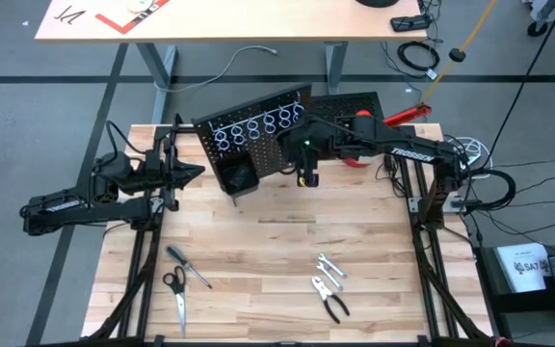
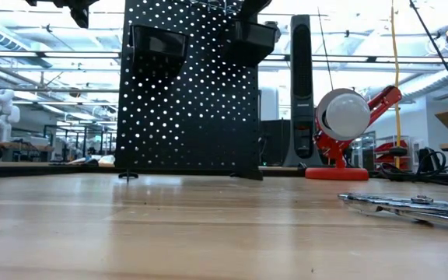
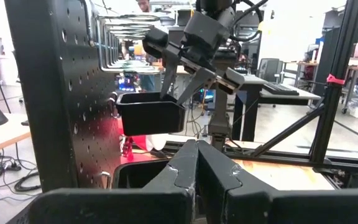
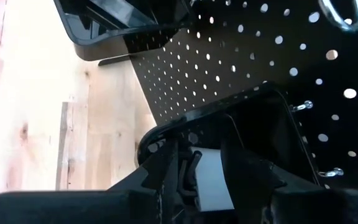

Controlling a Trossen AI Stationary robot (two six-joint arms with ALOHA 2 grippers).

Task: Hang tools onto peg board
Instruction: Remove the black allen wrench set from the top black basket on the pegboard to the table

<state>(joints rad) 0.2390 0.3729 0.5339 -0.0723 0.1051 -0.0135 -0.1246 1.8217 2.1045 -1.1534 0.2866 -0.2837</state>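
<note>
The black peg board (image 1: pixel 258 130) stands at the table's far middle, with a row of silver rings (image 1: pixel 258 125) and two black bins. My right gripper (image 1: pixel 306 176) hangs slanted down over the right-hand bin (image 4: pixel 272 99), close to the board's face, part open over a small pale metal piece (image 4: pixel 213 183). My left gripper (image 1: pixel 193 173) waits shut at the table's left, pointing level at the board. A screwdriver (image 1: pixel 189 267) and scissors (image 1: pixel 176 294) lie near left; a wrench (image 1: pixel 330 267) and pliers (image 1: pixel 329 297) lie flat near right. My right gripper does not yet pinch the small pale piece (image 4: pixel 211 177) between its two fingers (image 4: pixel 166 180). The fingers slant downward from the table's right side toward the board. The piece is clear of the table, inside the bin.
A red-and-white lamp (image 1: pixel 364 130) stands behind the right arm, beside a flat black slotted panel (image 1: pixel 350 101). The other bin (image 1: pixel 237 175) juts out low on the board's left. Bare wood lies between the board and the tools.
</note>
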